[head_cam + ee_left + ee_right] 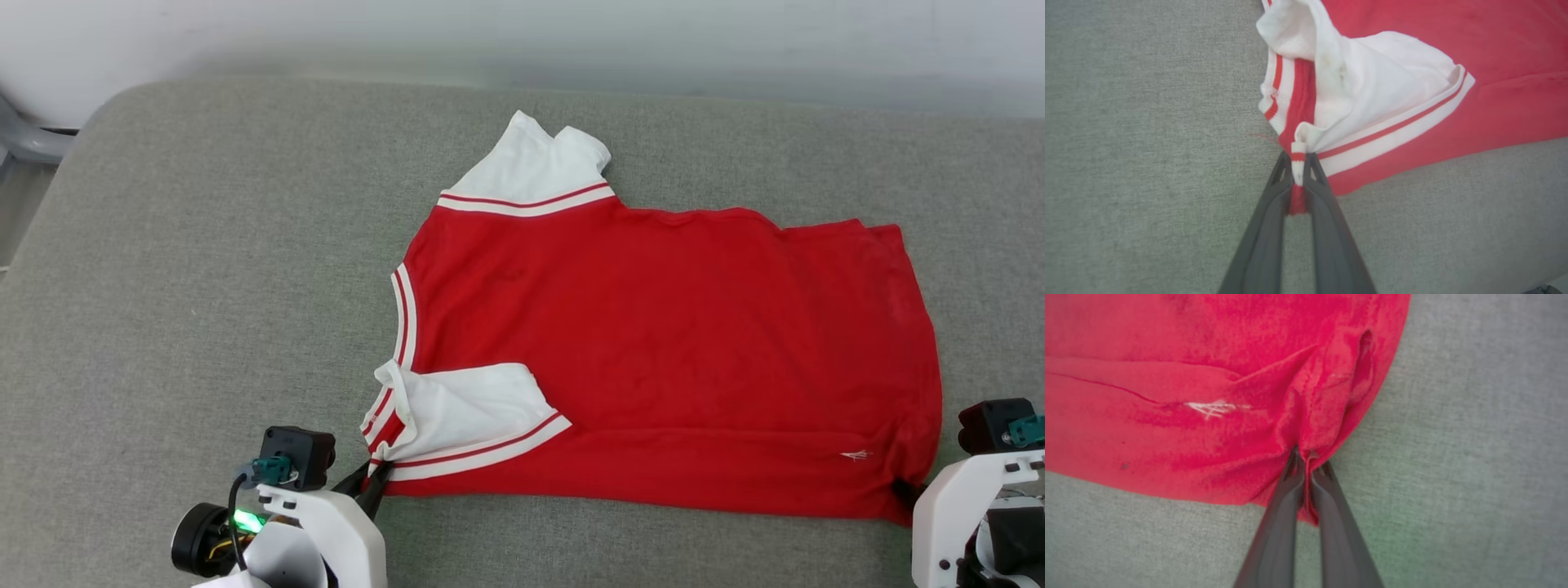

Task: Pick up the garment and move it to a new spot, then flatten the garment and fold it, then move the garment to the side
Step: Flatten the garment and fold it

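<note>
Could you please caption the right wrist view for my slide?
Right gripper shut on the garment at its hem corner.

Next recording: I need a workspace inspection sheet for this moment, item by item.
Surface: grey woven fabric surface, wrinkle-free.
Job's things: red jersey T-shirt spread out, near white sleeve folded onto the body, far sleeve sticking out.
Clutter: nothing seen.
Grippers: left gripper shut on striped trim by the near sleeve; right gripper shut on the shirt's near hem corner.
Cables: black cable at the left wrist.
Surroundings: pale wall; grey curved bar far left.
</note>
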Controlling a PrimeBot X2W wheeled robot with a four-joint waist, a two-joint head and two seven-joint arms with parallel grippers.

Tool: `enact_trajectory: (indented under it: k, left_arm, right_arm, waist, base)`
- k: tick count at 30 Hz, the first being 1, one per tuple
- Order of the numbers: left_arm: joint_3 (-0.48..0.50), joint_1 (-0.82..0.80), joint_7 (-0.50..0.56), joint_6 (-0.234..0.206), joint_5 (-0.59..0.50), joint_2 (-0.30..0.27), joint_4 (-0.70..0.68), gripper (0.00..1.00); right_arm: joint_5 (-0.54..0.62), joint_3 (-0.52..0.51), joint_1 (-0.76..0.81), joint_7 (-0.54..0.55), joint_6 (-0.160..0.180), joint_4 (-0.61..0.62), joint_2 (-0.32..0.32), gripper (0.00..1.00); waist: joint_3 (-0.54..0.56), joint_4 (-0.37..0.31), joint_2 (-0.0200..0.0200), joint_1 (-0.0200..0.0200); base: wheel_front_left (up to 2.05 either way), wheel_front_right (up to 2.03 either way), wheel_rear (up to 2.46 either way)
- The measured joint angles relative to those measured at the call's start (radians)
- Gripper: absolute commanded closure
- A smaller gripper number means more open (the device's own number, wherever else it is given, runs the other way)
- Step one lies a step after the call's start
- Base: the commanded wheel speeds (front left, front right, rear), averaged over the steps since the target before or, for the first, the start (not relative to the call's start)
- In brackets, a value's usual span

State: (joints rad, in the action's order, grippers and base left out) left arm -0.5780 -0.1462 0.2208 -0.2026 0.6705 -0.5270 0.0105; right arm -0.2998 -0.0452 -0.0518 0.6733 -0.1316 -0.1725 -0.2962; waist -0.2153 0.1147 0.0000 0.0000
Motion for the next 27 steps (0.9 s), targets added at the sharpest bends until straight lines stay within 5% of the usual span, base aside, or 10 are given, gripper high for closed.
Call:
enact_trajectory:
  k: [14, 27]
  left_arm:
    - [-0.025, 0.073, 0.032, 0.009, 0.038, -0.022, 0.002, 1.0]
    - [-0.058, 0.171, 0.075, 0.005, 0.082, -0.034, -0.014, 1.0]
  right_arm:
    - [-0.008, -0.056, 0.065, -0.012, 0.0, 0.02, -0.022, 1.0]
    - [0.011, -0.134, 0.228, 0.105, 0.0, 0.152, 0.042, 1.0]
  waist:
    - [0.122, -0.014, 0.0, 0.0]
    - [0.157, -0.001, 0.0, 0.0]
  base:
    - [0.0, 0.0, 0.0]
    - [0.0, 0.0, 0.0]
